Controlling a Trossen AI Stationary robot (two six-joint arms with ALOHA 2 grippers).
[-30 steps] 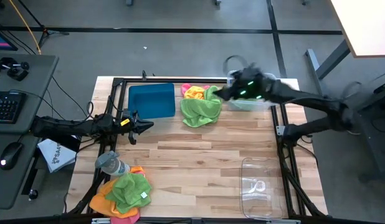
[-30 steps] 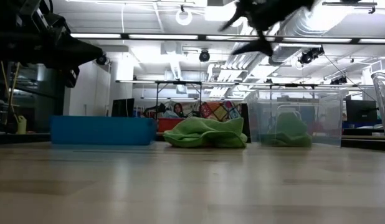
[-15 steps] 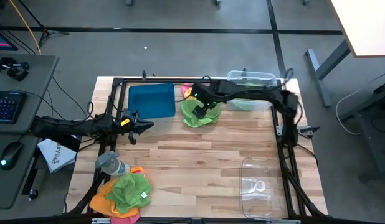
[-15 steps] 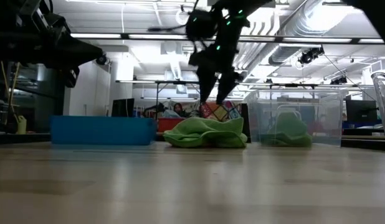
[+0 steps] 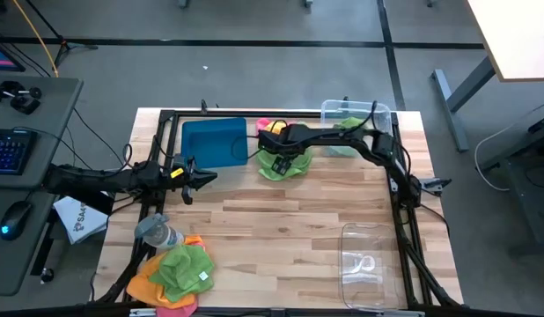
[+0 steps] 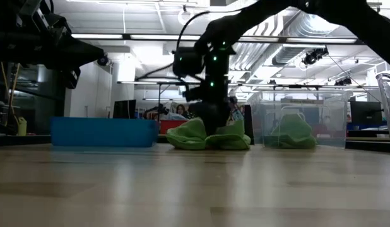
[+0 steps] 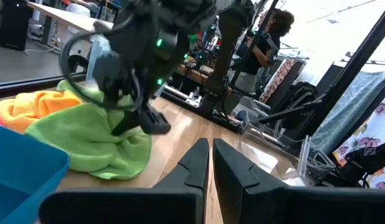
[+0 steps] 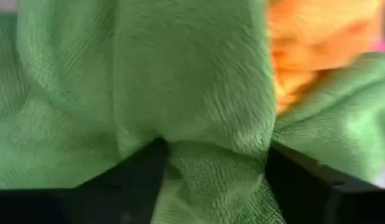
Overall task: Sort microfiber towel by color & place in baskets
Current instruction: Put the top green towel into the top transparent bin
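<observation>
**Green towel being pinched at the far edge of the tabletop**

At nine o'clock, the left end effector [image 5: 204, 177] is held clenched and empty above the tabletop [image 5: 281, 229], apparently parked clear of the work. Below it, at about seven o'clock, a waiting heap of towels [image 5: 177, 271] is seen — lime green on top of orange, with pink showing beneath — beside a grey-capped bottle [image 5: 158, 232].

Toward eleven o'clock the teal tray [image 5: 214, 142] is set, nothing visible in it. Just to its right, at twelve o'clock, a lime green towel [image 5: 287, 165] is bunched against an orange one [image 5: 274, 131] — and the right end effector [image 5: 285, 159] is pressed down into the green cloth. In the right wrist view a raised fold of the green towel [image 8: 199, 112] is gathered between the two dark fingers [image 8: 124, 180], which are closing on it; a firm grip cannot yet be confirmed.

At one o'clock a clear bin [image 5: 353, 114] already holds green cloth, so it is judged the likely destination. At five o'clock a second clear bin [image 5: 369, 264] is placed, seemingly reserved for another colour.
</observation>
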